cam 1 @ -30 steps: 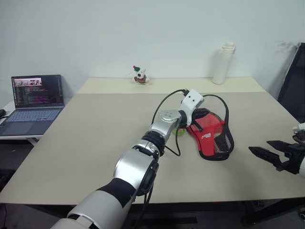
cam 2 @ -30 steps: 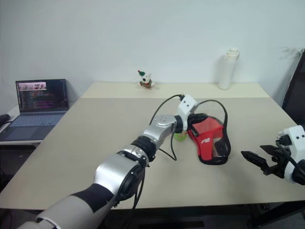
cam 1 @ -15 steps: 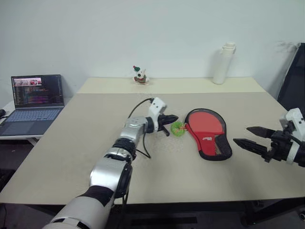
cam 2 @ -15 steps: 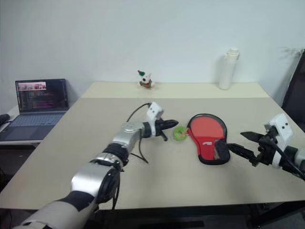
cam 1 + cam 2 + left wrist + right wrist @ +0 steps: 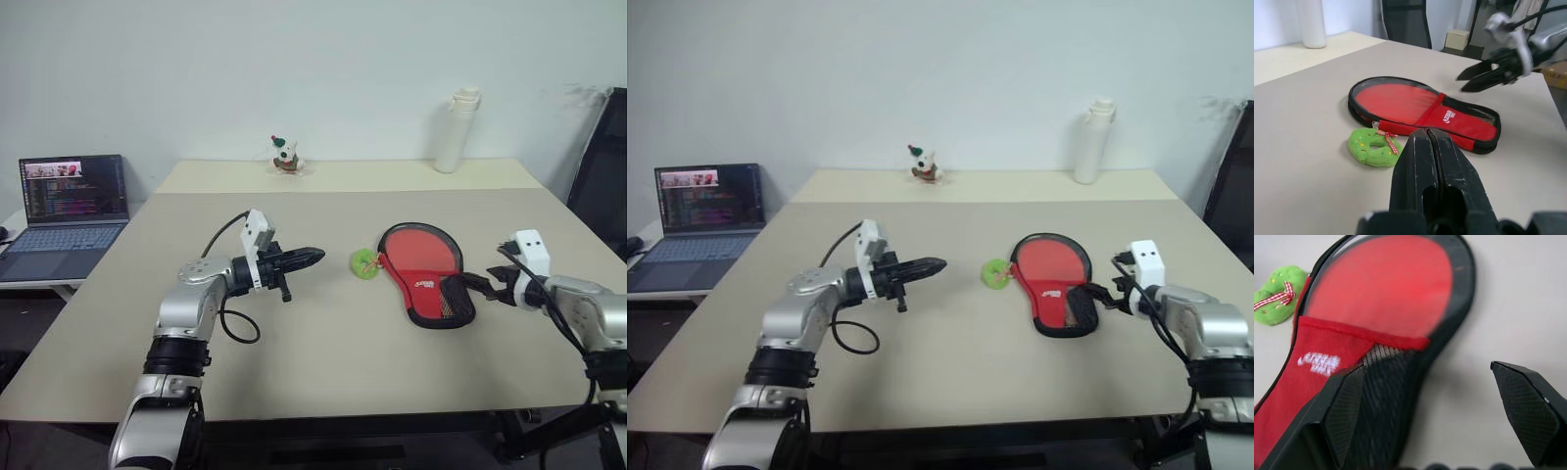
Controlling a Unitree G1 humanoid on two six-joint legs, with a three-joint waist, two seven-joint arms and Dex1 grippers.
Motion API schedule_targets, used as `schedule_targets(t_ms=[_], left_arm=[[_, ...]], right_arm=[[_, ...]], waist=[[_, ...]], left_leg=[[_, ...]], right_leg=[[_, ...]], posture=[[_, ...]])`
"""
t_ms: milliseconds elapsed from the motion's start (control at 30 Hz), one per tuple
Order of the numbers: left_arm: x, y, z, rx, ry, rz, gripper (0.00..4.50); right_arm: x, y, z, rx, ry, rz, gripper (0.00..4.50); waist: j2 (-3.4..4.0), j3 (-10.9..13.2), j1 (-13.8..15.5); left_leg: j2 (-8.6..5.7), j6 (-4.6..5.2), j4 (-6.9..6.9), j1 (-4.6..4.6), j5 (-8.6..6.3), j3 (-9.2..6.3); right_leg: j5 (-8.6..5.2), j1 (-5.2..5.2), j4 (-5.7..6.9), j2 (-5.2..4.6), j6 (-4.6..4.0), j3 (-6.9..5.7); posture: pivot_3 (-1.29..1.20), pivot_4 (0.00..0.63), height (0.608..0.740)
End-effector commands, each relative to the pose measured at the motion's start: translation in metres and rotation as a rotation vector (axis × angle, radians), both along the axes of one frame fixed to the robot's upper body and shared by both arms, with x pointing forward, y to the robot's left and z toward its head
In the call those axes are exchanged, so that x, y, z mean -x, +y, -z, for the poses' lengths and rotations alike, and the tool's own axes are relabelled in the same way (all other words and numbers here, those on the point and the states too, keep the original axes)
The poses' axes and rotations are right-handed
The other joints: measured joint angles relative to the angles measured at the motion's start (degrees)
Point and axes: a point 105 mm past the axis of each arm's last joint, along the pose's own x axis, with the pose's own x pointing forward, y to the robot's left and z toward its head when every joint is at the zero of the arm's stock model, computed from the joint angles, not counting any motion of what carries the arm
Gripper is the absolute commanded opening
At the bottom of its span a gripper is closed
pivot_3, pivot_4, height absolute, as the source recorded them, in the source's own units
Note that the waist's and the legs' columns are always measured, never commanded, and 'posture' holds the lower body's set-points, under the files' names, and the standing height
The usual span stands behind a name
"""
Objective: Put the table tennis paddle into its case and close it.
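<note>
Beige tabletop (image 5: 294,362) is carrying the work, with a laptop (image 5: 73,196) off to the robot's left and a white bottle (image 5: 458,129) and a small figurine (image 5: 285,155) standing along the far edge. Lying flat toward the right of the table is the case (image 5: 428,274), red face and mesh pocket up; whether the table tennis paddle is inside it I cannot tell. A green plush ring (image 5: 365,263) is resting just beside the round end of the case. The right gripper (image 5: 482,289) is reaching low at the narrow handle end, its fingers spread wide and gripping nothing, probably to pin or grasp that end. The left gripper (image 5: 299,258) is hovering well apart from the case, pointing level toward it, pinched tight and empty
</note>
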Motion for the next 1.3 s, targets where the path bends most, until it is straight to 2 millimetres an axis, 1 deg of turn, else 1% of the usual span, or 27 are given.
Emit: schedule_targets(t_ms=[33, 100, 167, 233, 333, 600, 767, 867, 933, 1033, 1133, 1200, 1300], left_arm=[[0.008, 0.004, -0.017, 0.021, -0.047, -0.022, 0.04], [0.010, 0.005, -0.016, 0.017, -0.044, -0.036, 0.04], [0.010, 0.006, -0.017, 0.015, -0.043, -0.044, 0.04], [0.010, 0.007, -0.018, 0.015, -0.044, -0.051, 0.04], [0.011, 0.007, -0.018, 0.013, -0.045, -0.057, 0.04], [0.011, 0.009, -0.017, 0.003, -0.045, -0.062, 0.04], [0.011, 0.009, -0.017, -0.005, -0.046, -0.060, 0.04], [0.011, 0.008, -0.017, -0.010, -0.046, -0.061, 0.04], [0.011, 0.008, -0.017, -0.012, -0.047, -0.060, 0.04], [0.011, 0.007, -0.016, -0.015, -0.046, -0.057, 0.00], [0.012, 0.007, -0.013, -0.027, -0.041, -0.053, 0.00], [0.014, 0.009, -0.010, -0.036, -0.036, -0.054, 0.00], [0.017, 0.013, -0.006, -0.047, -0.024, -0.058, 0.00]], right_arm=[[-0.014, 0.004, 0.000, 0.029, -0.036, -0.011, 4.50], [-0.017, 0.009, 0.008, 0.048, -0.021, -0.035, 4.50], [-0.020, 0.010, 0.015, 0.065, -0.011, -0.044, 4.50], [-0.021, 0.007, 0.020, 0.080, -0.003, -0.036, 4.50], [-0.022, 0.003, 0.024, 0.085, 0.003, -0.033, 4.50], [-0.010, 0.006, 0.035, 0.077, 0.085, -0.125, 4.50], [-0.010, 0.003, 0.039, 0.087, 0.102, -0.108, 4.50], [-0.013, 0.008, 0.046, 0.092, 0.116, -0.102, 4.50], [-0.016, 0.017, 0.051, 0.089, 0.133, -0.108, 4.50], [-0.019, 0.028, 0.059, 0.100, 0.160, -0.127, 3.96], [-0.020, 0.037, 0.068, 0.102, 0.199, -0.141, 3.06], [-0.019, 0.044, 0.074, 0.104, 0.227, -0.165, 2.33], [-0.018, 0.055, 0.078, 0.103, 0.248, -0.212, 1.44]], waist=[[0.00, 0.00, 0.05], [0.00, 0.00, 0.05], [0.00, 0.00, 0.05], [0.00, 0.00, 0.01], [0.00, 0.00, -0.03], [0.00, 0.00, -0.04], [0.00, 0.00, -0.06], [-0.02, -0.02, -0.10], [-0.06, -0.05, -0.21], [-0.25, -0.16, -0.57], [-0.34, -0.22, -1.11], [-0.47, -0.32, -1.53], [-0.70, -0.56, -1.87]], left_leg=[[-0.01, 0.00, 0.00, 0.01, 0.00, 0.00], [0.00, 0.00, -0.01, 0.01, 0.00, 0.00], [0.00, 0.00, -0.01, 0.01, 0.00, 0.00], [0.00, 0.00, -0.02, 0.00, 0.00, 0.00], [0.00, 0.00, -0.02, 0.03, 0.00, 0.03], [0.01, -0.01, -0.02, 0.08, 0.01, 0.02], [0.01, -0.01, -0.02, 0.09, 0.01, 0.02], [0.01, -0.01, -0.02, 0.11, 0.01, 0.03], [0.01, -0.01, -0.02, 0.16, 0.01, 0.03], [0.01, -0.06, 0.00, 0.27, 0.03, 0.08], [0.04, -0.06, -0.01, 0.69, 0.04, 0.08], [0.06, -0.06, -0.07, 1.06, 0.04, 0.08], [0.24, -0.06, -0.08, 1.18, 0.04, 0.10]], right_leg=[[0.00, 0.01, 0.01, -0.01, 0.00, 0.00], [0.00, 0.01, 0.01, 0.00, 0.00, -0.01], [0.00, 0.00, 0.01, 0.00, -0.01, -0.01], [0.00, 0.00, 0.00, -0.01, -0.01, -0.01], [0.01, 0.01, 0.01, -0.02, -0.01, 0.01], [0.01, 0.02, 0.07, 0.00, -0.02, 0.01], [0.01, 0.02, 0.08, 0.00, -0.02, 0.01], [0.01, 0.03, 0.09, 0.01, -0.02, 0.02], [0.01, 0.07, 0.10, 0.02, -0.02, 0.02], [0.07, 0.15, 0.09, 0.07, -0.12, 0.04], [0.09, 0.55, 0.04, 0.16, -0.17, 0.03], [0.05, 0.85, 0.01, 0.17, -0.13, 0.04], [-0.04, 0.90, 0.05, 0.20, 0.01, 0.10]], posture=[[0.00, 0.150, 0.740], [0.00, 0.150, 0.740], [0.00, 0.150, 0.740], [0.00, 0.150, 0.740], [0.00, 0.150, 0.740], [0.00, 0.150, 0.740], [0.00, 0.150, 0.740], [0.00, 0.150, 0.740], [0.00, 0.150, 0.740], [0.00, 0.150, 0.740], [0.00, 0.150, 0.740], [0.00, 0.150, 0.740], [0.00, 0.150, 0.740]])
